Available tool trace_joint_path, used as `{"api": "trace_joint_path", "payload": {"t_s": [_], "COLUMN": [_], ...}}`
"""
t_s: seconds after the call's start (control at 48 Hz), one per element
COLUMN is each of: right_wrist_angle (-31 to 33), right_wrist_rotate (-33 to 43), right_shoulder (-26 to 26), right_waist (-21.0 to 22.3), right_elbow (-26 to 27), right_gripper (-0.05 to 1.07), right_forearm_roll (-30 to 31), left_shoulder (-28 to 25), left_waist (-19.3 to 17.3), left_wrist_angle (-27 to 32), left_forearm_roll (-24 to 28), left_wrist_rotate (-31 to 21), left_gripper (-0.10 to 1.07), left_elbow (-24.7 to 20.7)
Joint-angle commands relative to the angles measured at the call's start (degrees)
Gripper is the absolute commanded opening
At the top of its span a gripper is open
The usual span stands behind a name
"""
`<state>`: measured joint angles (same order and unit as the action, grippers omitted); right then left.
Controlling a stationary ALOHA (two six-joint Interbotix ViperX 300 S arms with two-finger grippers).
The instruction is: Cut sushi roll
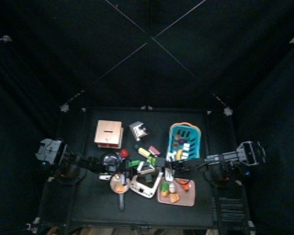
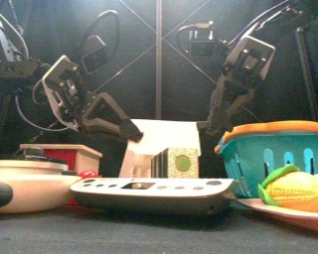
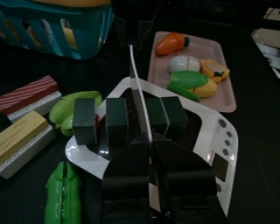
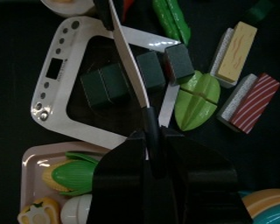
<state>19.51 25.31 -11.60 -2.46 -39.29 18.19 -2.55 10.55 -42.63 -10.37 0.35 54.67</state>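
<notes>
The sushi roll (image 3: 116,118) is a row of four dark pieces lying on a white toy induction cooker; it also shows in the right wrist view (image 4: 143,77). In the left wrist view a thin silver knife blade (image 3: 137,96) stands edge-on between my left gripper's (image 3: 150,175) shut jaws and crosses the roll between two pieces. In the right wrist view a thin blade (image 4: 125,61) likewise rises from my right gripper's (image 4: 146,140) shut jaws across the roll. In the top view both grippers meet over the cooker (image 1: 143,186).
A pink plate (image 3: 227,98) of toy food lies beside the cooker. A teal basket (image 2: 274,149) stands at the right, a pot (image 2: 29,184) at the left. A green slice (image 4: 199,98), a striped block (image 4: 257,96), a tan block (image 4: 234,48) and a pea pod (image 3: 63,188) lie around.
</notes>
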Motion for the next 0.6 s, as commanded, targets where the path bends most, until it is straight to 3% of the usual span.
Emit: {"api": "trace_joint_path", "payload": {"t_s": [0.0,0.146,0.583], "right_wrist_angle": [-3.5,-4.7,-5.0], "right_wrist_rotate": [0.2,0.2,0.3], "right_shoulder": [-2.2,-2.3,-2.2], "right_waist": [0.0,-1.5,-1.8], "right_elbow": [1.8,1.0,-1.5], "right_gripper": [0.47,0.47,0.47], "right_forearm_roll": [0.4,0.4,-1.1], "left_shoulder": [2.3,1.8,-0.5], "left_waist": [1.6,3.3,3.3], "left_wrist_angle": [-1.8,-2.0,-2.0], "left_forearm_roll": [2.0,2.1,2.0], "left_wrist_rotate": [0.0,0.0,0.0], "left_gripper": [0.3,0.3,0.3], "left_elbow": [-3.1,-3.5,-4.2]}}
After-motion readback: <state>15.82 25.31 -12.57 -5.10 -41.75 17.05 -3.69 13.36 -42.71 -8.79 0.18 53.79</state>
